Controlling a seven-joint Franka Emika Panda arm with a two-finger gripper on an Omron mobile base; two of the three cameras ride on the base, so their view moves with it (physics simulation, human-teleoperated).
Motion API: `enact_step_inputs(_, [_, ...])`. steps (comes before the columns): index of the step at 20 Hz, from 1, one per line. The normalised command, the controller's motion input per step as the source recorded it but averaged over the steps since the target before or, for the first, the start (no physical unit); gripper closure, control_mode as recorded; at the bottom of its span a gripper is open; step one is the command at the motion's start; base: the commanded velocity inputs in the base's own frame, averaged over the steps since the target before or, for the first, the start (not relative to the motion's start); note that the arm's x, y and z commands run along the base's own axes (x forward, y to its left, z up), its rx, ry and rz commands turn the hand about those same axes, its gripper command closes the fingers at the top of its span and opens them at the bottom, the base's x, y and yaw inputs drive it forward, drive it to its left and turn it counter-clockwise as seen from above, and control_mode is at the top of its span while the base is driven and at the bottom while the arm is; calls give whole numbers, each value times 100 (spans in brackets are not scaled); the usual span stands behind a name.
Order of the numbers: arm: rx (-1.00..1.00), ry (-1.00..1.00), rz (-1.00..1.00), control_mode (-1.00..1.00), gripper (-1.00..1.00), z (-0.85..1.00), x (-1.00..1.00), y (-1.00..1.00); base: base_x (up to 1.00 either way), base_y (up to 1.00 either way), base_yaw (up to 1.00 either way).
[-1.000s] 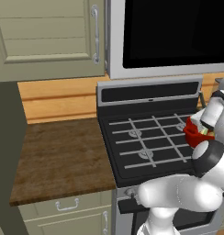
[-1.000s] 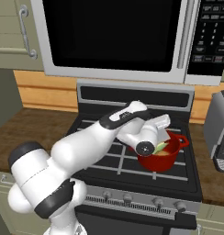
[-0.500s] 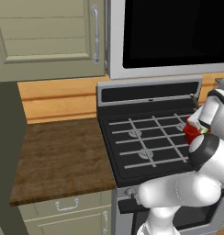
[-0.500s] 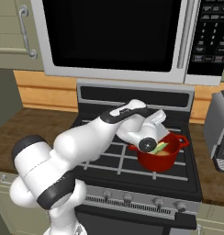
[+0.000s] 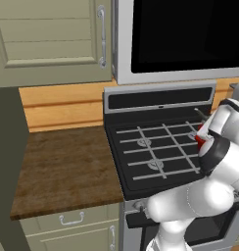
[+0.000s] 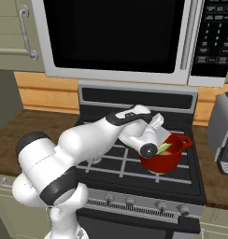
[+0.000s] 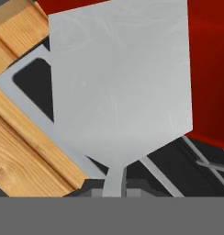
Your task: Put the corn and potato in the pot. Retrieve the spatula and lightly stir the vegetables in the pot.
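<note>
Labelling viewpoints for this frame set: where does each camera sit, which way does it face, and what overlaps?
Left base view: behind the arm on its left, looking forward and down at the stove and wood counter; the arm rises at lower right.
Right base view: behind on the right, facing the stove and microwave; the arm reaches from lower left to the pot.
Hand view: on the hand, looking along the spatula blade towards the pot.
Shared: both base views show stove, pot and arm.
</note>
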Motion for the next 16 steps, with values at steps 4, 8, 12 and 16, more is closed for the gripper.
enact_step_inputs(4, [-3, 3, 0, -100, 100, -12, -9, 0, 0, 0, 0])
enact_step_inputs(8, [-1, 7, 0, -100, 100, -4, -39, 0, 0, 0, 0])
enact_step_inputs(12, [-1, 8, 0, -100, 100, -1, -21, 0, 0, 0, 0])
enact_step_inputs(16, [0, 16, 0, -100, 100, 0, -3, 0, 0, 0, 0])
